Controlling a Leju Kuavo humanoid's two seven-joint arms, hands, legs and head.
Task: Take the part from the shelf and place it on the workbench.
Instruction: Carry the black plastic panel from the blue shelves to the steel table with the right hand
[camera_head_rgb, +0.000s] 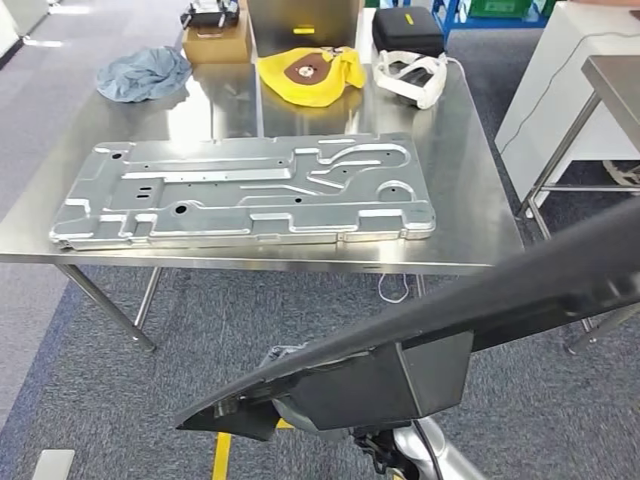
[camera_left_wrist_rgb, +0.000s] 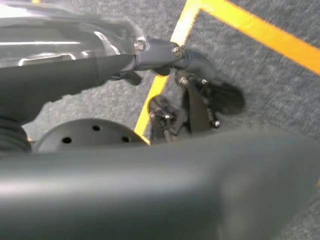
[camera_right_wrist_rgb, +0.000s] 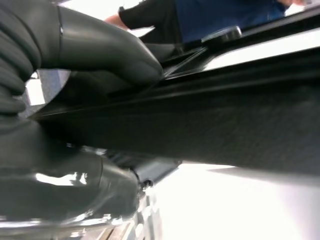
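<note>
My right hand (camera_right_wrist_rgb: 75, 125) fingers (camera_right_wrist_rgb: 109, 55) clamp the dark part (camera_right_wrist_rgb: 226, 115); left hand (camera_left_wrist_rgb: 188, 107) grip unclear; counter (camera_head_rgb: 468, 200) lies ahead.

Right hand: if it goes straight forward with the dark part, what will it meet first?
Probably the stamped metal panel lying on the workbench. The right hand grips the dark part, which hangs before the table's near edge. Depth and height are unclear, so it could meet that edge instead.

1 metal panel (camera_head_rgb: 241, 190) (camera_head_rgb: 423, 340), 1 workbench (camera_head_rgb: 468, 170), 2 cloths (camera_head_rgb: 143, 72) (camera_head_rgb: 309, 75).
</note>
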